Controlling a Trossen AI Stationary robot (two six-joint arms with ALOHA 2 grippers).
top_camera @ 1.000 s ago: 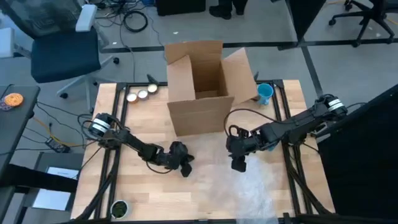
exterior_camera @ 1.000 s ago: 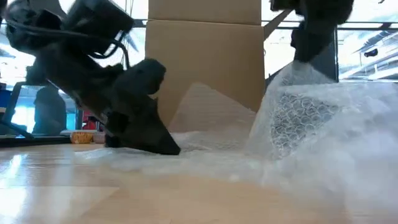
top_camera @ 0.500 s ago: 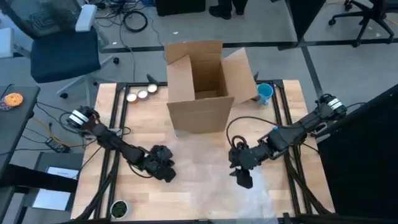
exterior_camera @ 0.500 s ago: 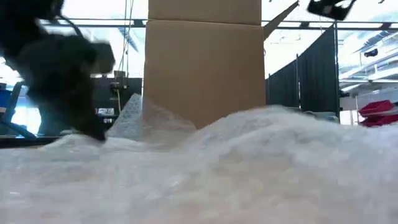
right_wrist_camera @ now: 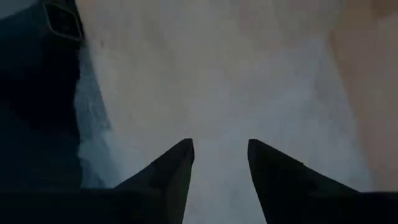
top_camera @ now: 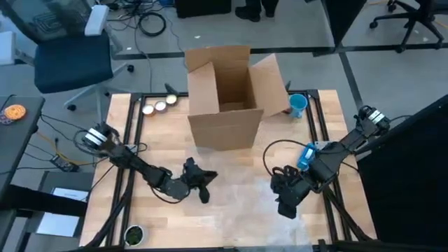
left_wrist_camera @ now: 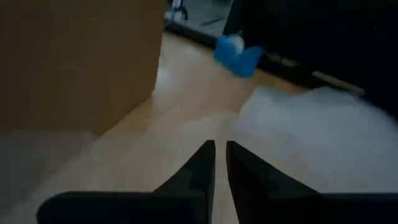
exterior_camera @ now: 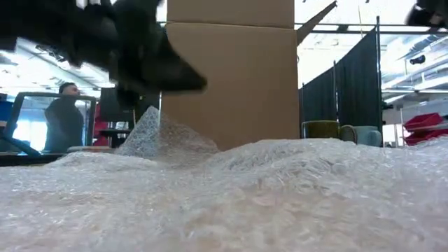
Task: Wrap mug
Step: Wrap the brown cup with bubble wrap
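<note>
On the near half of the table (top_camera: 147,140), I had the bubble wrap (top_camera: 245,199) spread flat; nothing was wrapped yet.
The blue mug (top_camera: 298,105) stood apart beside the cardboard box (top_camera: 225,94). My left gripper (left_wrist_camera: 219,163) showed its fingers almost together, holding nothing; my right gripper (right_wrist_camera: 220,163) hung slightly parted over the sheet, gripping nothing.

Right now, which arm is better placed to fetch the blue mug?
Probably the right: the blue mug stands at the table's far right corner, on the right gripper side. The cardboard box blocks the left gripper.
</note>
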